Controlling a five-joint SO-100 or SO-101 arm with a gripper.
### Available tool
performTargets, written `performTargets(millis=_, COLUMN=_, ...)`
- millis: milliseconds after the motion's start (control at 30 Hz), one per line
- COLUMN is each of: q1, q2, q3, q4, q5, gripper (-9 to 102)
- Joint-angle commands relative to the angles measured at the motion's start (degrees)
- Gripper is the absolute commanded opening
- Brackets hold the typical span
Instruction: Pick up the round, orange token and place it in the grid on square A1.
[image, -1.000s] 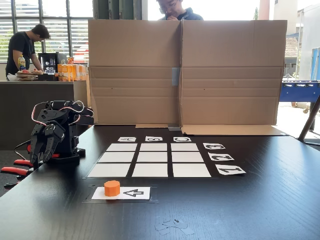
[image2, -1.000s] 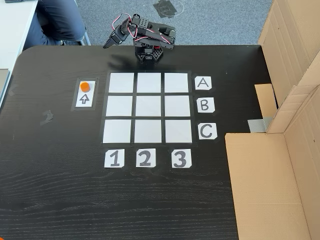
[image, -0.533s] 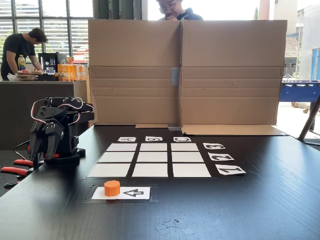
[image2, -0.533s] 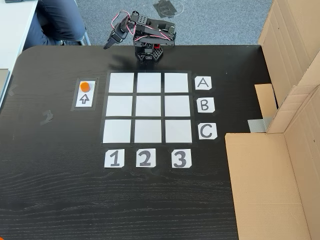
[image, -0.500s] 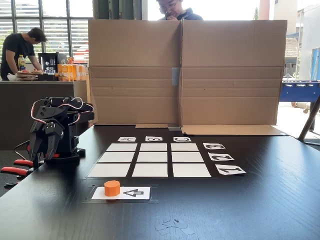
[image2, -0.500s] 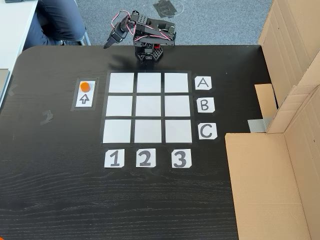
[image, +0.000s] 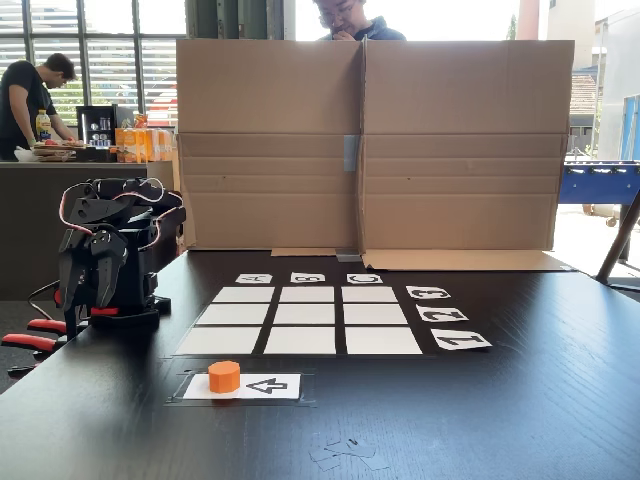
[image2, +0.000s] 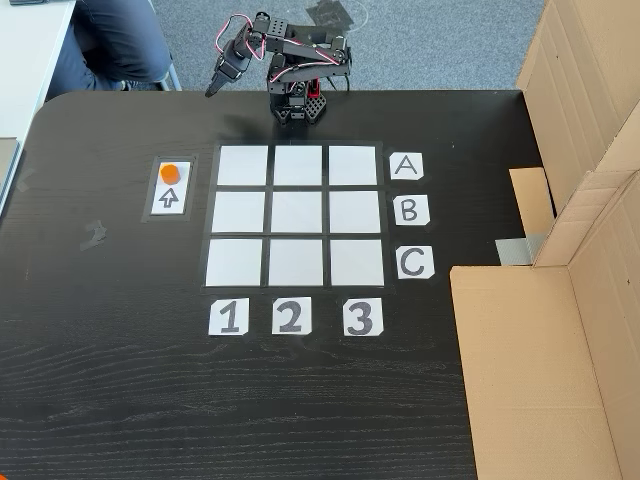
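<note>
A black wood-grain table fills both fixed views, with a folded cardboard screen along one side. At centre lies the grid: nine white cells, flanked by three letter labels and three number labels. Square A1 is its upper-left cell, bare. One orange token sits on one arrow card, left of the grid. At upper left the gripper hangs empty, well apart from the token; its fingers are about half open.
</note>
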Motion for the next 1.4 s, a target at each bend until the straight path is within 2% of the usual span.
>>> performTargets(millis=0, q1=-1.4, q2=-3.9, q3=-4.1, q4=-1.4, q5=-0.5, gripper=23)
performTargets(millis=300, q1=-4.0, q2=-18.9, q3=-15.8, q4=0.0, q5=1.3, gripper=23)
performTargets(millis=800, q1=-9.2, q2=-43.0, q3=-35.9, q4=8.5, q5=1.3, gripper=22)
performTargets(millis=1367, q1=-19.3, q2=-59.8, q3=-57.2, q4=14.4, q5=5.4, gripper=24)
